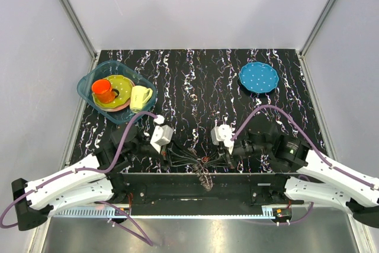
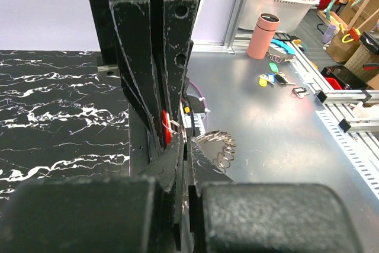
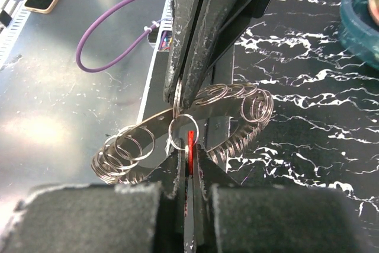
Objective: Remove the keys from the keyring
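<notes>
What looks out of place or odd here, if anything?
Nothing is spilled or broken. One oddity: the keyring bristles with many small wire rings, yet only one red key shows, pinched by the right gripper while the left gripper clamps one of the small wire rings.

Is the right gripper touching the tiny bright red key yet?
Touching. The right wrist view shows the tiny bright red key pinched between the right gripper's shut fingertips, no gap.

walls (image 1: 195,4) pale grey | tabletop (image 1: 201,81) black, white-veined | bench (image 1: 177,236) brushed metal | light even
</notes>
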`<action>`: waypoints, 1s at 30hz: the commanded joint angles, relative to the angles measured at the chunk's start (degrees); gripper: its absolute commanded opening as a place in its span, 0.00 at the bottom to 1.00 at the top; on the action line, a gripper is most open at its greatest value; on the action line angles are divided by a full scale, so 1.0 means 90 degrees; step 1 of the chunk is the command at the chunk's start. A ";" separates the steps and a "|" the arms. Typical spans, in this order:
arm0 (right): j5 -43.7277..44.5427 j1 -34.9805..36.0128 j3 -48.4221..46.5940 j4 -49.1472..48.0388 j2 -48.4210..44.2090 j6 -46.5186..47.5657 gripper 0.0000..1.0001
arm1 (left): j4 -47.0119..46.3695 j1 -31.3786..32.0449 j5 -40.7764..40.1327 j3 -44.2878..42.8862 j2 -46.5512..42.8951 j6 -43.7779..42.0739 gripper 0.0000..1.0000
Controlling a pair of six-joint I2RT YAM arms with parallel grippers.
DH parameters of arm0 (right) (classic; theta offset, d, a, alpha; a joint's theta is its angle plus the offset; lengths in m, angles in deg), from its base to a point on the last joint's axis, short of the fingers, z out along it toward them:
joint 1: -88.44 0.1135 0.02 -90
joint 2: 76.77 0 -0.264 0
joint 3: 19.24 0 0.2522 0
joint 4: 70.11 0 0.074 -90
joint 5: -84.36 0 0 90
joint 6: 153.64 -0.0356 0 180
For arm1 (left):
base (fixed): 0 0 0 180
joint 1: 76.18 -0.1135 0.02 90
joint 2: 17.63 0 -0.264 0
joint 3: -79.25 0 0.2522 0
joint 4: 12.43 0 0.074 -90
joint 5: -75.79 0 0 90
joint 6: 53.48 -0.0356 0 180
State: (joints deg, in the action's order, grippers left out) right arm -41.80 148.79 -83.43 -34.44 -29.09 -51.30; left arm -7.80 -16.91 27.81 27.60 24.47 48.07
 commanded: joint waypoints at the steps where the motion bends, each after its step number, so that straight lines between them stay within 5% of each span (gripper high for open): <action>1: 0.0590 -0.0007 0.0057 -0.0325 -0.0297 0.0016 0.00 | -0.0500 0.0007 0.0585 -0.0194 -0.0089 -0.0131 0.00; 17: 0.1322 -0.0007 0.0252 -0.0735 -0.0942 0.0289 0.00 | -0.0090 0.0007 0.1063 -0.0321 0.0126 -0.0307 0.00; 30: 0.2221 -0.0007 0.0419 -0.0853 -0.0854 0.0846 0.00 | -0.0823 0.0007 0.1366 -0.0175 0.0321 0.0279 0.00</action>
State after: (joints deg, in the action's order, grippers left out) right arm -31.53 149.58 -79.28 -39.53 -35.93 -46.64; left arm -11.97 -17.68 30.31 26.85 28.04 47.78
